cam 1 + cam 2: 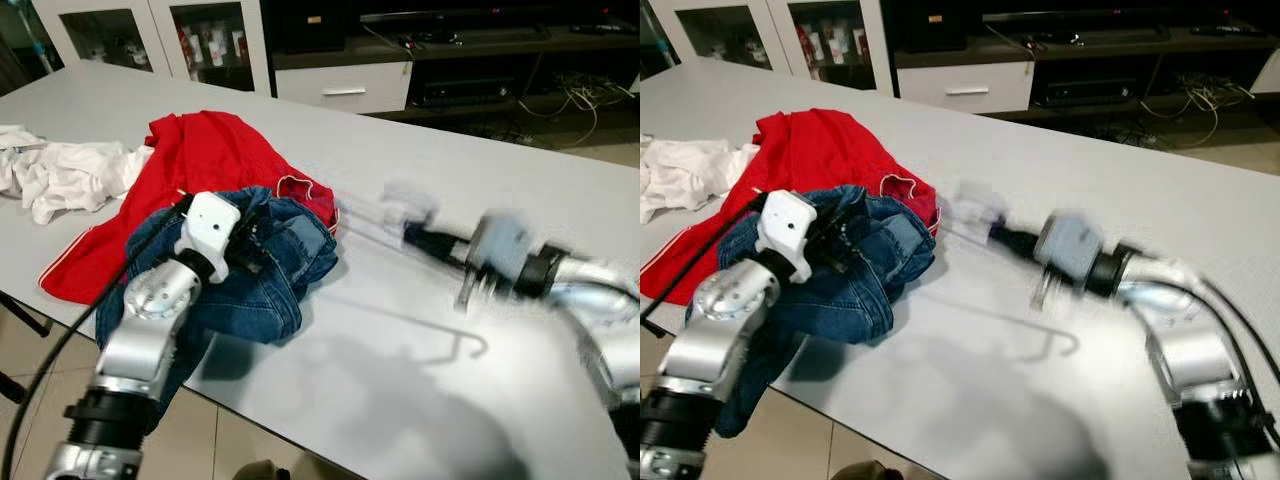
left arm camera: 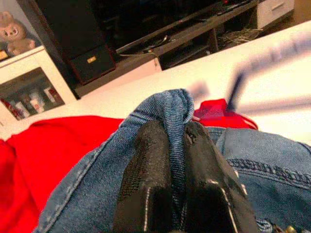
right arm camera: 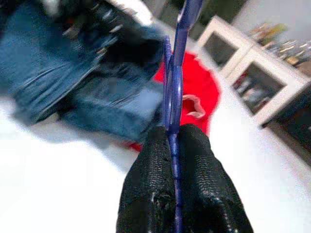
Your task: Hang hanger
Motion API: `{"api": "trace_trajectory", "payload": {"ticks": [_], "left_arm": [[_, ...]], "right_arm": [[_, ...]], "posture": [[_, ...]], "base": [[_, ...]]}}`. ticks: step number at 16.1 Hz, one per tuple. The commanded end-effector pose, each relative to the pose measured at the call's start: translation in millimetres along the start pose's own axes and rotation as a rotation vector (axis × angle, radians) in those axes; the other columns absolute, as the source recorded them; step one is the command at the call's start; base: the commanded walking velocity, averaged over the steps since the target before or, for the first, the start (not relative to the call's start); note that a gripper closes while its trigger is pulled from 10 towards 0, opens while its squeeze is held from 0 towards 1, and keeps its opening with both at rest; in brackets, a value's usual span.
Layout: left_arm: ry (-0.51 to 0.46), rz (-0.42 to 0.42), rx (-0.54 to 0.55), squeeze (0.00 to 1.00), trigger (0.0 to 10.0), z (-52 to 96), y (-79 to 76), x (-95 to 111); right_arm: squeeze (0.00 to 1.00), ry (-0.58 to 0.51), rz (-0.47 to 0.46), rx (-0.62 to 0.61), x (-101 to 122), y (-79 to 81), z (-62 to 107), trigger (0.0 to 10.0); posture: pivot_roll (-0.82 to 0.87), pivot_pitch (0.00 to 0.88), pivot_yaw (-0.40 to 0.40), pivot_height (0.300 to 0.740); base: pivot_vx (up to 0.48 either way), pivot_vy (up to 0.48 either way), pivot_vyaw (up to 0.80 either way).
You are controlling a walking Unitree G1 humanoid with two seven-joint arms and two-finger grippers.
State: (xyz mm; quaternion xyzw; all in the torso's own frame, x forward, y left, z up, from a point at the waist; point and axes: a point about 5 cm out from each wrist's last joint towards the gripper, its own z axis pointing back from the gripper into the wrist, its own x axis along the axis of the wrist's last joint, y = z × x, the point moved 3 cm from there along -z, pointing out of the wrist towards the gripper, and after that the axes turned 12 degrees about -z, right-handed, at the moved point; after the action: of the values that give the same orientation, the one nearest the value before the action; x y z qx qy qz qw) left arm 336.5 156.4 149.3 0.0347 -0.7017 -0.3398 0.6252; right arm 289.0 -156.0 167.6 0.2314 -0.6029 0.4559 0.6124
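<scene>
Crumpled blue jeans (image 1: pixel 270 285) lie on the grey table (image 1: pixel 470 150), partly on top of a red garment (image 1: pixel 215 155). My left gripper (image 2: pixel 176 145) is shut on a raised fold of the jeans' denim (image 2: pixel 170 109). My right gripper (image 3: pixel 174 141) is shut on a thin blue-purple hanger (image 3: pixel 176 73) that sticks out past its fingertips toward the jeans. In the eye views the right arm and hanger (image 1: pixel 405 212) are blurred, just right of the jeans and above the tabletop. A thin hooked line (image 1: pixel 470 345) shows on the table below the arm.
A white garment (image 1: pixel 60 172) lies at the table's left end. White glass-door cabinets (image 1: pixel 150 35) and a dark TV stand (image 1: pixel 470 60) stand behind the table. The table's near edge (image 1: pixel 330 445) runs close below the arms, with floor beyond.
</scene>
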Motion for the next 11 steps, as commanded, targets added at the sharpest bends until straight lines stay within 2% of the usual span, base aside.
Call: {"api": "trace_trajectory", "payload": {"ticks": [1, 2, 4, 8, 9, 11], "left_arm": [[-0.034, -0.041, 0.001, 0.0, 0.0, -1.3, 10.8, 8.7], [-0.032, -0.063, -0.002, 0.0, 0.0, 0.6, 17.1, 7.9], [-0.008, -0.085, 0.001, 0.0, 0.0, 3.8, 26.2, 1.5], [0.014, -0.09, -0.006, 0.0, 0.0, 5.7, 28.8, -4.8], [0.01, -0.09, -0.013, 0.0, 0.0, 4.6, 27.4, -4.7], [0.004, -0.092, -0.02, 0.0, 0.0, 2.7, 25.7, -4.0]], "right_arm": [[0.0, 0.012, 0.041, 0.046, 5.9, 5.4, 0.0, 10.0], [0.0, 0.029, 0.041, 0.06, 2.5, 7.8, 1.7, 10.0], [0.0, 0.049, 0.043, 0.029, -0.4, -0.7, 9.2, 10.0], [0.0, 0.042, 0.025, 0.014, 10.4, -6.9, 27.9, 10.0], [0.0, 0.032, -0.008, 0.061, 12.8, 2.4, 30.2, 10.0], [0.0, 0.018, -0.026, 0.103, 15.3, 11.0, 27.5, 10.0]], "posture": [[-0.06, 0.0, 0.072, 0.74], [-0.06, 0.0, 0.077, 0.74], [-0.06, 0.0, 0.082, 0.74], [-0.07, 0.0, 0.083, 0.74], [-0.08, 0.0, 0.084, 0.74], [-0.08, 0.0, 0.084, 0.74]], "base": [[0.0, 0.0, 0.0], [0.0, 0.0, 0.0], [0.0, 0.0, 0.0], [0.0, 0.0, 0.0], [0.0, 0.0, 0.0], [0.0, 0.0, 0.0]]}}
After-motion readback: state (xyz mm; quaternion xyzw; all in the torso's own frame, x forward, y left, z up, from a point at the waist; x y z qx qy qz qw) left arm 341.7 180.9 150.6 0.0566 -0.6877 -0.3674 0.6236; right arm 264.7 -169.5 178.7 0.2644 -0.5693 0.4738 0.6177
